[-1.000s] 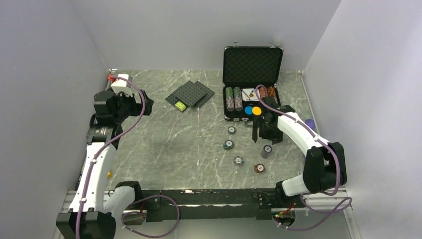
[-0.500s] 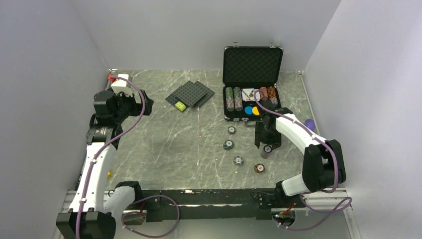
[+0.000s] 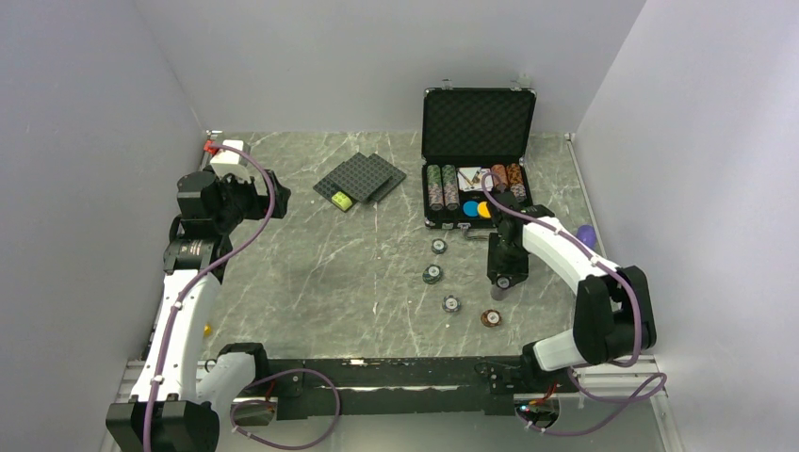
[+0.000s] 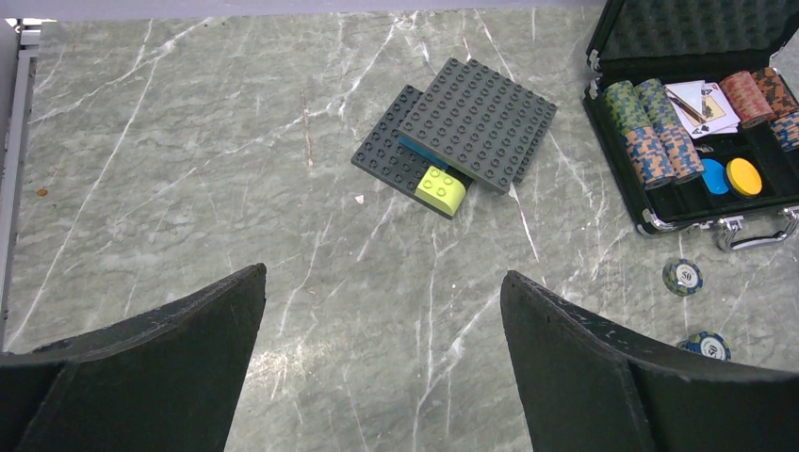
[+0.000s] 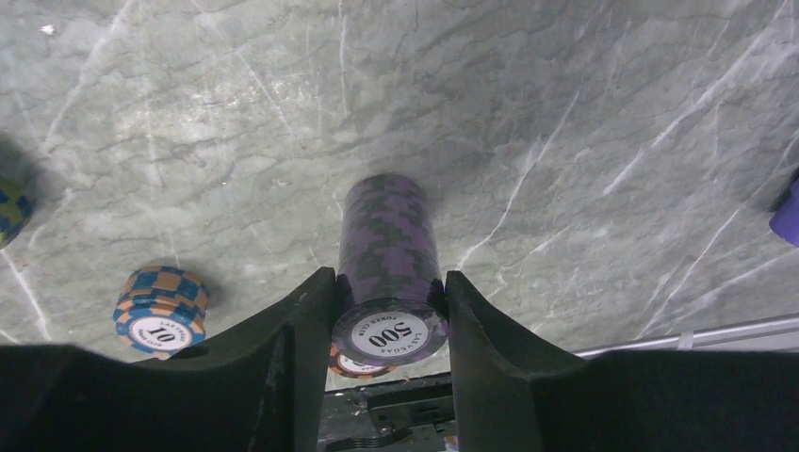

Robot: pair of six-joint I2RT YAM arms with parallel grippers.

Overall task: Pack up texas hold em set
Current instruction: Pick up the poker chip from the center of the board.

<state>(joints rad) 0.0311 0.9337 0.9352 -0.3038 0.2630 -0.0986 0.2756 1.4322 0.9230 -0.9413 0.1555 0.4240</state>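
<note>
The purple stack of poker chips stands upright on the bench, right of centre and a little nearer than the briefcase. Its edges alternate purple and darker blocks, and the top chip has a white centre printed "500". The right fingers are pressed against it on both sides, closed onto the stack while it rests on the marble surface.

Four shorter stacks lie loose to its left or nearer. One, the blue-and-orange stack, is marked "10" on top. The brown stack sits nearest the arm bases. Two more, one far loose stack and another, sit in a line toward the case.

The briefcase is black with silver edging and stands open at the far right of the bench. Its lid is raised and lined with egg-crate foam. Inside, rows of chips lie on their edges at the left, and playing cards are in the middle. Reddish-brown chips lie at the right. A blue disc lies just beside an orange disc in the near compartment.

The left fingers are spread wide with nothing between them, held above the far left of the bench. Dark grey studded plates lie overlapped left of the case, with a lime brick at their near edge.
</note>
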